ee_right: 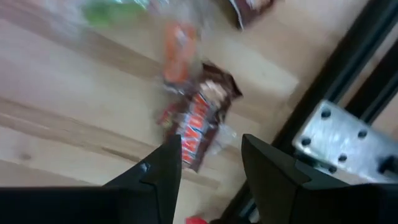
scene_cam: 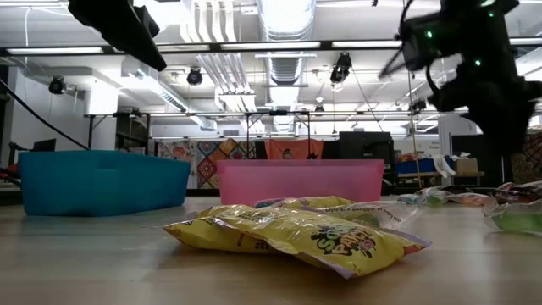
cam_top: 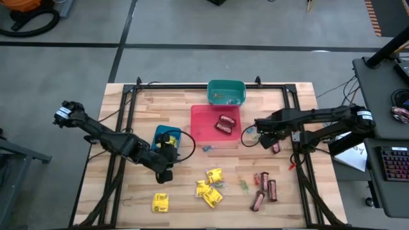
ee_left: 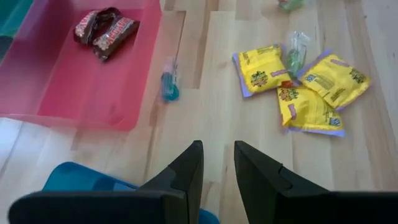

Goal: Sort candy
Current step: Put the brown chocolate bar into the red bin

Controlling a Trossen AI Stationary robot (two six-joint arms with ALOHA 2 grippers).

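Note:
Yellow packets lie in a cluster (cam_top: 209, 185) (ee_left: 298, 87) (scene_cam: 296, 233), with one more apart (cam_top: 160, 202). Brown-red bars lie at the near right (cam_top: 263, 190), and two more sit in the red bin (cam_top: 223, 123) (ee_left: 104, 31). A blue piece (ee_left: 168, 87) and a green piece (cam_top: 245, 185) rest on the wood. My left gripper (cam_top: 170, 155) (ee_left: 217, 168) hovers over the blue bin's edge (ee_left: 81, 180), open and empty. My right gripper (cam_top: 267, 142) (ee_right: 210, 158) is open above one brown-red bar (ee_right: 199, 124) (cam_top: 276, 148), which lies flat on the table.
The teal bin (cam_top: 226, 91) stands at the far edge with small pieces inside, the red bin (cam_top: 203, 131) in front of it and the blue bin (cam_top: 167, 136) to its left. A black metal frame rail (ee_right: 348, 74) runs close to the right gripper.

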